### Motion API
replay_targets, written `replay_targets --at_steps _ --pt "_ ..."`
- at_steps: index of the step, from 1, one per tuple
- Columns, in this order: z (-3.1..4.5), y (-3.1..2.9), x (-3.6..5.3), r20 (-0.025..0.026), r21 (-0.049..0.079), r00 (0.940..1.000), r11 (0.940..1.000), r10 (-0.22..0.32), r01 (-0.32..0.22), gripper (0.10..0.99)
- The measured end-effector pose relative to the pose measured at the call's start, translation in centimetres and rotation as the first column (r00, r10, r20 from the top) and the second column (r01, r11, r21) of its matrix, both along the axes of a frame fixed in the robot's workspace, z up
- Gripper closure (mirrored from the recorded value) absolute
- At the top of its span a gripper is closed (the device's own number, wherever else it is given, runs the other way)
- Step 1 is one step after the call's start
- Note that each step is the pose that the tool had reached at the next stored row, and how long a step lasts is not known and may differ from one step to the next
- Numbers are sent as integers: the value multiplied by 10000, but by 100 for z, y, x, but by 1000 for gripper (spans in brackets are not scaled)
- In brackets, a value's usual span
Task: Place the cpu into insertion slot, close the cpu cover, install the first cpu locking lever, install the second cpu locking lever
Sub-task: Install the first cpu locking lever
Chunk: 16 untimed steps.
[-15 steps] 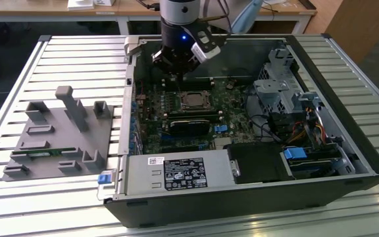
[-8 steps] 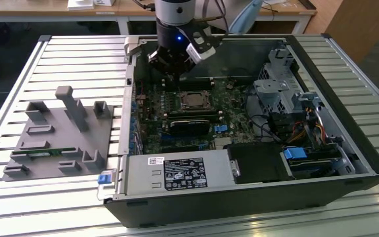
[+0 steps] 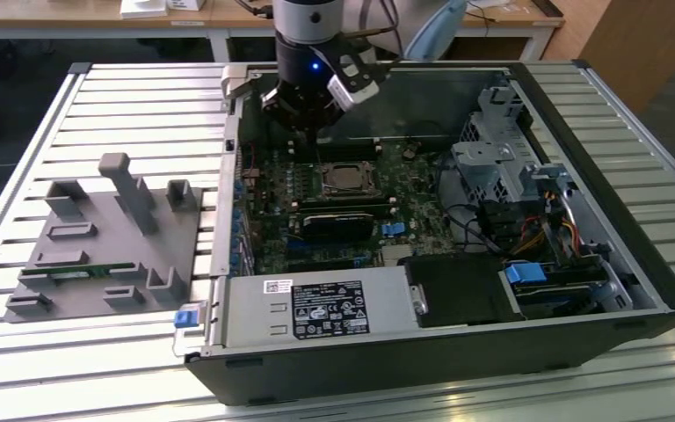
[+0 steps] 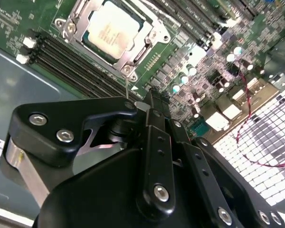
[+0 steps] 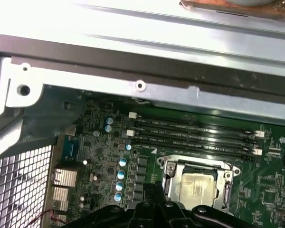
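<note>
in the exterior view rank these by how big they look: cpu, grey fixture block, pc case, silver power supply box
Largest to smallest, as they look in the exterior view:
1. pc case
2. grey fixture block
3. silver power supply box
4. cpu, which lies farther from the camera but is plainly the smallest

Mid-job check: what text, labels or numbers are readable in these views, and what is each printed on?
Nothing can be read with confidence.
Print on the power supply label, exterior view: dense, too small to read.
Print on the small white sticker at its corner: too small to read.
Marking on the cpu, second wrist view: faint and washed out.
White lettering along the memory slots, first wrist view: blurred.
</note>
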<state>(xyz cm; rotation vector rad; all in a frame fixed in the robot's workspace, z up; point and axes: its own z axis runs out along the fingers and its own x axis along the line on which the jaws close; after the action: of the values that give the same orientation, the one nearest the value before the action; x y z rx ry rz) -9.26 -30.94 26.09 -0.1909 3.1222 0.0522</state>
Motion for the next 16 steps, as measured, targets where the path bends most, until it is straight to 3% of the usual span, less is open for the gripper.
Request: replay_targets --at_steps 16 --pt "-52 153 -10 -1 23 10000 10000 2 -2 980"
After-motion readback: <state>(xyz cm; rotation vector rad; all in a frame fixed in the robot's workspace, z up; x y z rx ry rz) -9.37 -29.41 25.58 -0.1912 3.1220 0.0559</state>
